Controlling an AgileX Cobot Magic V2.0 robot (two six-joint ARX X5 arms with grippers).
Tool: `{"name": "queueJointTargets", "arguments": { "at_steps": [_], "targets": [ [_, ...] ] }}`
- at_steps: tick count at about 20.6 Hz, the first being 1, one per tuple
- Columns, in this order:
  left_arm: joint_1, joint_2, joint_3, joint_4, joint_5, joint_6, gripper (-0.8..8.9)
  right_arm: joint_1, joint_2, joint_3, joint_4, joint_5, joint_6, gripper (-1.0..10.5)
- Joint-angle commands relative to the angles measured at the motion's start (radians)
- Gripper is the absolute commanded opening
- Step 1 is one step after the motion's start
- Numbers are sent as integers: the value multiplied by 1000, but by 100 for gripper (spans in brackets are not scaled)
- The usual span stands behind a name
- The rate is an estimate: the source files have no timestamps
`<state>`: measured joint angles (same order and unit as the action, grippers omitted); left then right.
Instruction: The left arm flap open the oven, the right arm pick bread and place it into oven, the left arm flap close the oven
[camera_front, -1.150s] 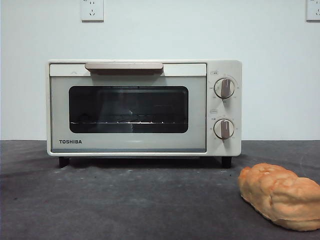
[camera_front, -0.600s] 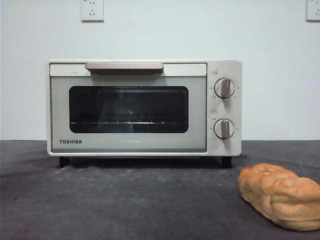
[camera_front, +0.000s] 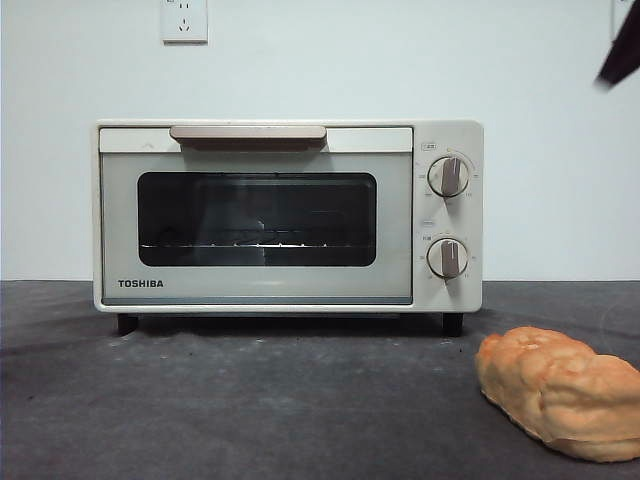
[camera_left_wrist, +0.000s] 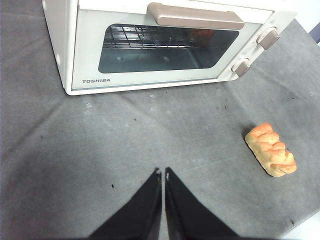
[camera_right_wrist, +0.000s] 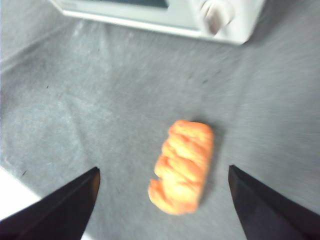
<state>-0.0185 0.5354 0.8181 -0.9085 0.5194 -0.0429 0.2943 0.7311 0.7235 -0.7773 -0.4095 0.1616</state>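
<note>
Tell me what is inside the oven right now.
Through the dark glass of the shut oven only a bare wire rack shows, with no food on it. The bread lies outside on the table. The cavity's corners beyond the window stay hidden.

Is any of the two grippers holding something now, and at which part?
Nothing is held. The left gripper is shut on nothing; the right gripper is open above the lumpy golden-orange bread.
</note>
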Motion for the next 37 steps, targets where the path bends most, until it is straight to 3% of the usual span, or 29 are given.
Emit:
{"name": "queueJointTargets", "arguments": {
  "at_steps": [1, 6, 13, 23, 27, 33, 37],
  "targets": [
    [-3, 3, 23, 10, 2, 8, 16, 72, 42, -61, 104, 60, 88, 412],
    [-3, 3, 23, 10, 2, 8, 16, 239, 170, -166, 281, 236, 164, 413],
    [-3, 3, 23, 10, 2, 8, 16, 343, 383, -175, 431, 416, 192, 414],
    [-3, 3, 23, 10, 2, 8, 16, 365, 556, -175, 514, 418, 199, 390],
    [-3, 3, 23, 10, 2, 8, 16, 376, 556, -175, 510, 419, 203, 229],
    [-3, 5, 23, 26, 2, 4, 16, 376, 539, -172, 507, 418, 209, 215],
    [-23, 30, 23, 116, 2, -56, 16, 376, 441, -171, 502, 418, 209, 215]
  ]
}}
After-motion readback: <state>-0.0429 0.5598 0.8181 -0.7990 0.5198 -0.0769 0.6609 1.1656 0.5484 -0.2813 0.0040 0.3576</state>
